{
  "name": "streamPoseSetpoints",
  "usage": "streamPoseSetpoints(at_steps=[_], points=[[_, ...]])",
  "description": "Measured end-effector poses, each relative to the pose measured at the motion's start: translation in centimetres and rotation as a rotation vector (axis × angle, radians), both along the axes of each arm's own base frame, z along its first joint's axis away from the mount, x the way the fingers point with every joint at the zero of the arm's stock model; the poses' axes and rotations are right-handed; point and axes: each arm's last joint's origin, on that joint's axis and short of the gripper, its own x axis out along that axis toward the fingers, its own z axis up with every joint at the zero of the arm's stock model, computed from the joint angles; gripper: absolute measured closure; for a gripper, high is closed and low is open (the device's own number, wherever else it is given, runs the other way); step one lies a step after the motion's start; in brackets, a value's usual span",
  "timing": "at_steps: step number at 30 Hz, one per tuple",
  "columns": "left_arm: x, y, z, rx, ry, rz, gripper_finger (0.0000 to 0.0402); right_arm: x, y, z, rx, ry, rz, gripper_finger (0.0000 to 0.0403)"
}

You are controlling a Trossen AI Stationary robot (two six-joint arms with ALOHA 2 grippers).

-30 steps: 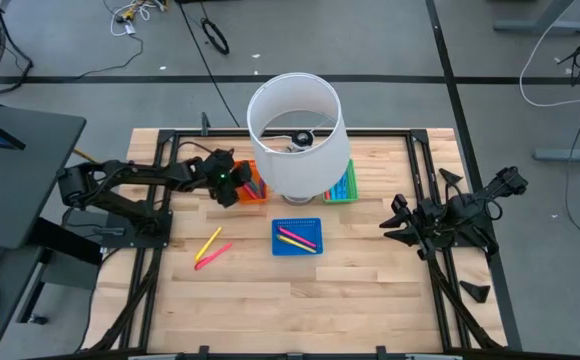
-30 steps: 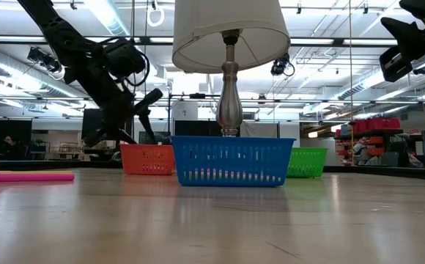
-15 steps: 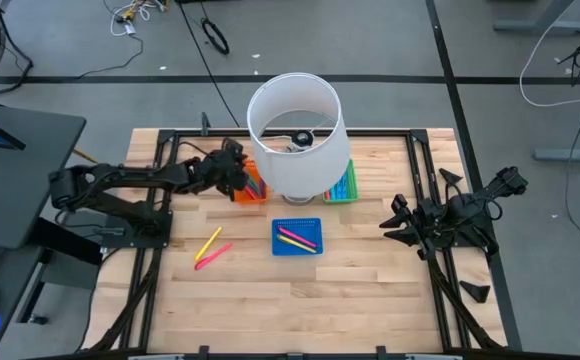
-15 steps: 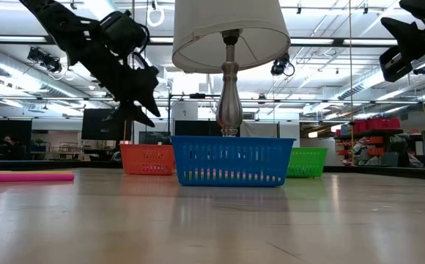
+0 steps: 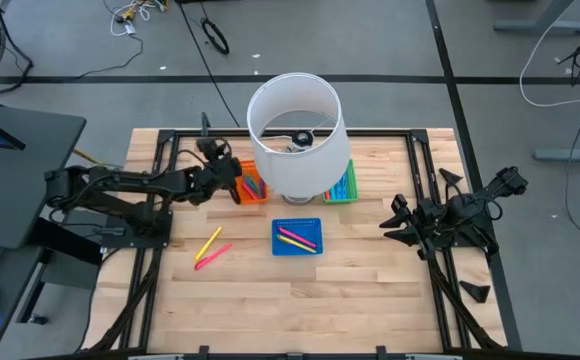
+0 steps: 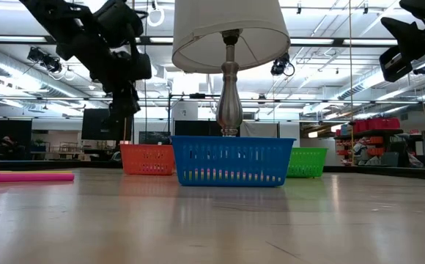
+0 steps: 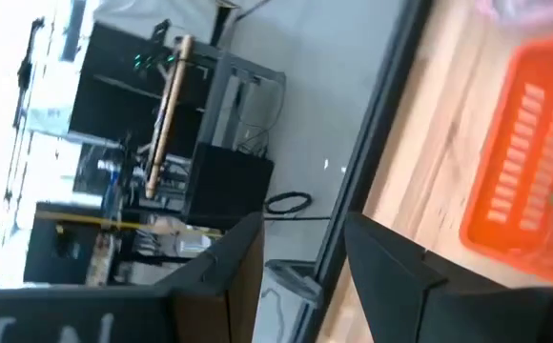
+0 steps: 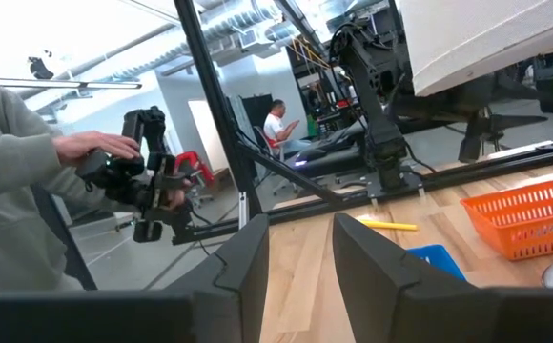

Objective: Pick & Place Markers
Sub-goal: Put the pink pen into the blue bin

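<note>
The wooden table (image 5: 270, 290) is a pale plank surface bounded by a black frame; the floor around it is grey, with loose cables lying beyond the far edge. Nearest on the surface, at about 8 o'clock from table centre, a yellow marker (image 5: 208, 241) and a pink marker (image 5: 213, 255) lie loose and just apart; the pink marker also shows at the left edge of the low view. At centre stands the blue tray (image 5: 297, 238), holding pink and yellow markers (image 5: 295, 239). Directly behind it, at 12 o'clock, a lamp (image 5: 296, 137) with a white shade stands on the table; its shade hides the inner parts of both rear trays from above. The orange tray (image 5: 250, 187) sits at 11 o'clock and holds several markers, colours partly hidden; the green tray (image 5: 345, 184) sits at 1 o'clock with markers inside.

The left gripper (image 5: 225, 170) hangs above the outer edge of the orange tray, raised clear of it; its fingers stand parted, with nothing between them. The right gripper (image 5: 398, 222) waits at 3 o'clock, well apart from the trays; fingers parted, nothing held.

Beyond the table: ceiling lights, shelving, and a person's hand on a control handle in the right wrist view.
</note>
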Motion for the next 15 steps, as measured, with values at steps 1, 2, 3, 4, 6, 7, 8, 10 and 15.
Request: streamPoseSetpoints(at_steps=[1,2,3,4,6,7,8,10,15], points=[[0.0,-0.2,0.0,0.0,-0.029,0.011,0.0246,0.0,0.0,0.0,0.0,0.0,0.0,0.0284],[0.0,-0.5,0.0,-0.009,-0.051,0.014,0.0246,0.0,0.0,0.0,0.0,0.0,0.0,0.0284],[0.0,-0.8,-0.2,-0.021,-0.064,0.012,0.0246,0.0,0.0,0.0,0.0,0.0,0.0,0.0284],[0.0,-1.1,-0.3,-0.031,-0.072,0.007,0.0246,0.0,0.0,0.0,0.0,0.0,0.0,0.0284],[0.1,-2.0,-0.3,-0.042,-0.073,-0.011,0.0246,0.0,0.0,0.0,0.0,0.0,0.0,0.0284],[0.2,-2.5,-0.3,-0.051,-0.067,-0.022,0.0246,0.0,0.0,0.0,0.0,0.0,0.0,0.0284],[0.3,-3.0,-0.1,-0.063,-0.081,-0.03,0.0246,0.0,0.0,0.0,0.0,0.0,0.0,0.0284],[0.6,-4.0,0.6,-0.097,-0.129,-0.044,0.0246,0.0,0.0,0.0,0.0,0.0,0.0,0.0284],[1.2,-6.0,2.6,-0.179,-0.222,-0.065,0.0246,0.0,0.0,0.0,0.0,0.0,0.0,0.0284]])
